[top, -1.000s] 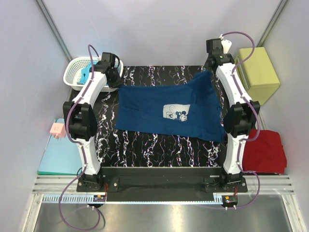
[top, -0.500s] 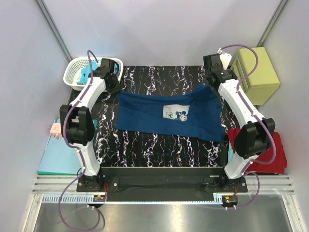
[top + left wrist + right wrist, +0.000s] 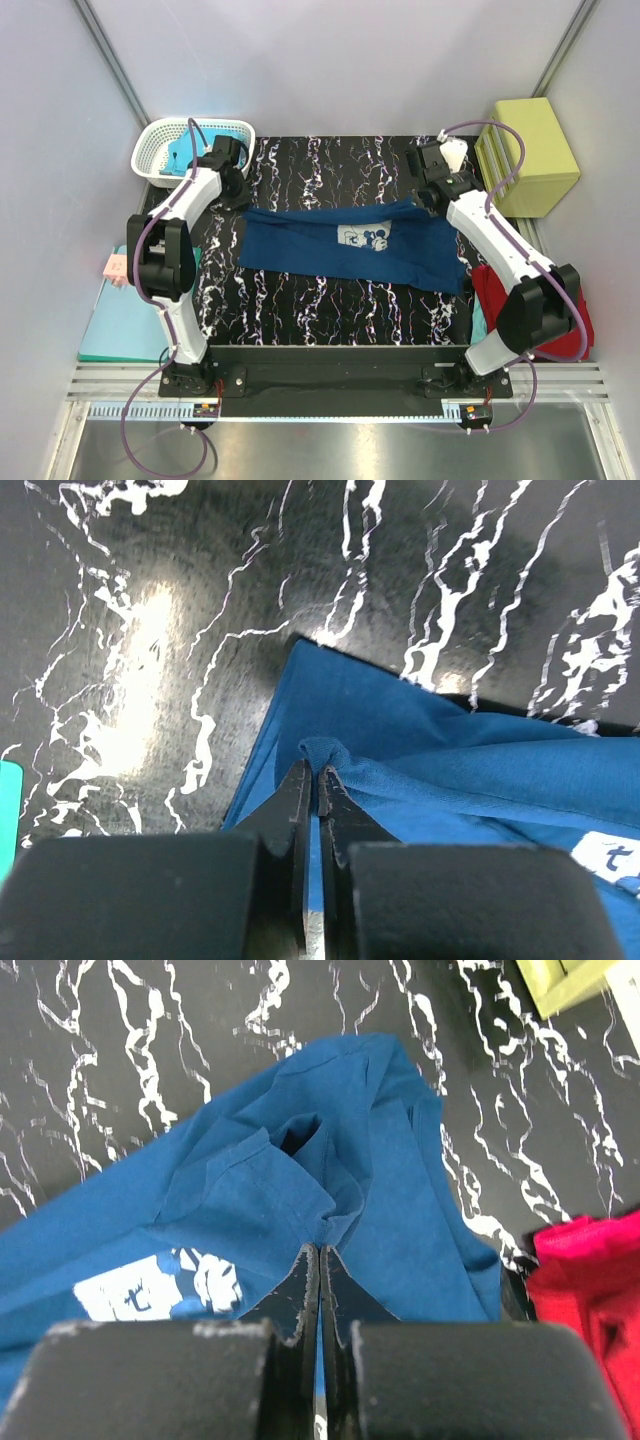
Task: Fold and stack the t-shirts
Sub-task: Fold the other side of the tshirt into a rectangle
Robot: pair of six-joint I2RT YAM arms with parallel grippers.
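The left gripper (image 3: 312, 773) and the right gripper (image 3: 319, 1250) each pinch, jaws closed tight, a far corner of the navy t-shirt (image 3: 350, 247), which is spread across the black marbled table (image 3: 300, 300) between them.

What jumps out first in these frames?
A navy blue cotton t-shirt with a pale cartoon-mouse print lies stretched across the black marbled table. Both arms pinch its far corners, left claw and right claw shut on fabric. A red t-shirt sits beyond the table's right edge.
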